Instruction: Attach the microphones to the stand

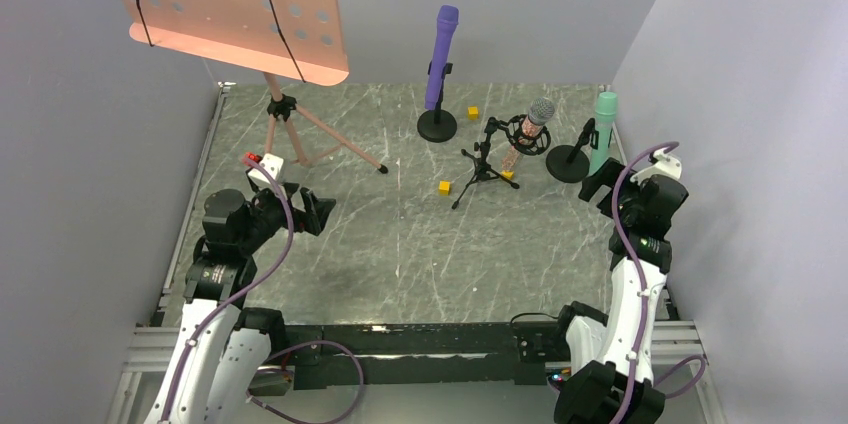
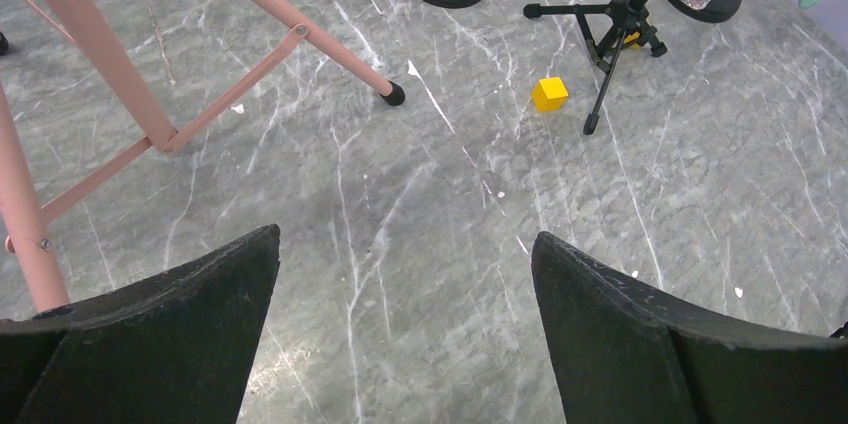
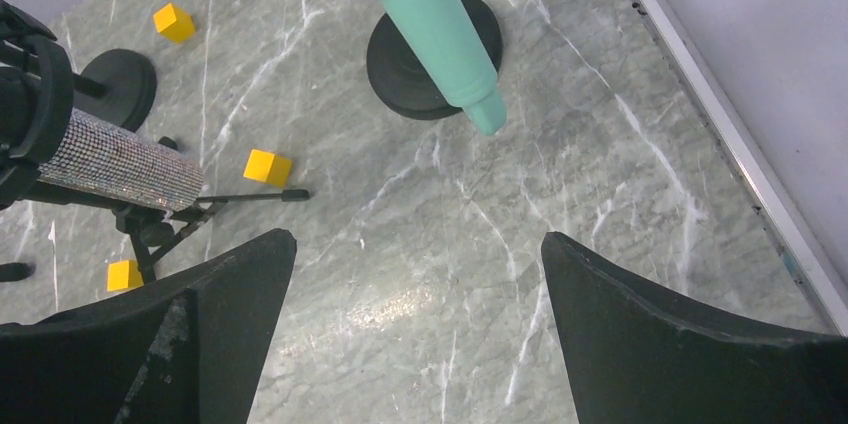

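Purple microphone (image 1: 441, 54), copper microphone (image 1: 538, 114) and mint microphone (image 1: 602, 134): each sat in its own stand (image 1: 437, 125) at the worktop's (image 1: 400, 254) far side.
Left pincer (image 2: 405, 244) and right pincer (image 3: 420, 244) gaped fully, holding nothing; attachment looked complete, so the next move likely called only for verifying seating.

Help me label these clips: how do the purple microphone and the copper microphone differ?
Colour: the purple microphone is plain purple all over; the copper microphone is glittery with a silver mesh head. Stand: the purple one is on a round flat base; the copper one sits in a ring mount on a tripod. Both are held on black stands.
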Action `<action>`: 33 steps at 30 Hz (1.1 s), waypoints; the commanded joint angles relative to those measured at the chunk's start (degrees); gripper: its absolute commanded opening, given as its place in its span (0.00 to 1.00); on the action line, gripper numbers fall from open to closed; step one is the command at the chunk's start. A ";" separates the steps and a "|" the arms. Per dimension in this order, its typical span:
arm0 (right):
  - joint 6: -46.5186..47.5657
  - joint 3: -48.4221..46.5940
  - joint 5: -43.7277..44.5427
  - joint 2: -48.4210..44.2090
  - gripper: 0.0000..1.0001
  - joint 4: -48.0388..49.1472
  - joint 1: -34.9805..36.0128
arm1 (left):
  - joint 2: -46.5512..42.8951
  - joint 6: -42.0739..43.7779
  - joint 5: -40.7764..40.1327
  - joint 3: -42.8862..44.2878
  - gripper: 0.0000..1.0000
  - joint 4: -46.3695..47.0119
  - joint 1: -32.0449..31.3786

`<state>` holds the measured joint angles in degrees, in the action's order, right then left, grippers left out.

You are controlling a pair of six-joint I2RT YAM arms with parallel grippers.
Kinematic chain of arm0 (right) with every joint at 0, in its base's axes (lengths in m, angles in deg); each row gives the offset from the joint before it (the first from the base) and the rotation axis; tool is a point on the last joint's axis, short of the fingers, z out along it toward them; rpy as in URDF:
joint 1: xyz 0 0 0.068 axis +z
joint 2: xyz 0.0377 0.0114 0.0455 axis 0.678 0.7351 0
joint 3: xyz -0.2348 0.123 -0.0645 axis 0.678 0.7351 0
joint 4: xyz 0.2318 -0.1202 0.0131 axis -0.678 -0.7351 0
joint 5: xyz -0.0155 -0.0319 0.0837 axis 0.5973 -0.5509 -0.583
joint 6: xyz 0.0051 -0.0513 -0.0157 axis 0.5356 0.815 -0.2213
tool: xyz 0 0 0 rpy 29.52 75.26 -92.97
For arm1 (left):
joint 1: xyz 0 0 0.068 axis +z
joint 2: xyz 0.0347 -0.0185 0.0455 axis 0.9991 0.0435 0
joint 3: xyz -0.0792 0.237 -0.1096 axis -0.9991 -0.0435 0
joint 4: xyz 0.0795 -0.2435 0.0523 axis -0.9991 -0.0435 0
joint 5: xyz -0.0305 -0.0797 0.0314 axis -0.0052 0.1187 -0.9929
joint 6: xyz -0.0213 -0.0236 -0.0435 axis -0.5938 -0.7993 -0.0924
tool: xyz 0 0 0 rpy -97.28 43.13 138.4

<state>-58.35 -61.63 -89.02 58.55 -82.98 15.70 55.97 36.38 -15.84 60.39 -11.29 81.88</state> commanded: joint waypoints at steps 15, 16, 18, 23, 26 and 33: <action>1.05 -3.29 -8.89 -0.72 1.00 0.55 -0.27 | 0.40 0.67 1.81 0.65 0.99 0.46 0.44; 0.90 -3.22 -8.90 -0.80 1.00 0.67 -0.26 | 0.28 0.68 1.78 0.65 0.99 0.33 0.44; 0.78 -3.19 -8.83 -0.74 1.00 0.73 -0.31 | 0.23 0.68 1.70 0.65 0.99 0.18 0.44; 0.67 -3.28 -8.37 -1.06 1.00 0.72 -0.31 | 0.15 0.68 1.80 0.65 0.99 0.32 0.62; 0.75 -3.34 -8.08 -1.22 1.00 0.73 -0.27 | 0.34 0.68 1.87 0.64 0.99 0.23 0.62; 0.93 -3.28 -8.02 -1.42 1.00 0.82 -0.26 | 0.55 0.59 1.98 0.65 0.99 0.29 0.71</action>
<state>-57.06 -62.57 -97.04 58.01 -83.05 15.70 56.29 36.76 -14.77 60.39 -12.06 82.20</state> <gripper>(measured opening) 0.995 0.993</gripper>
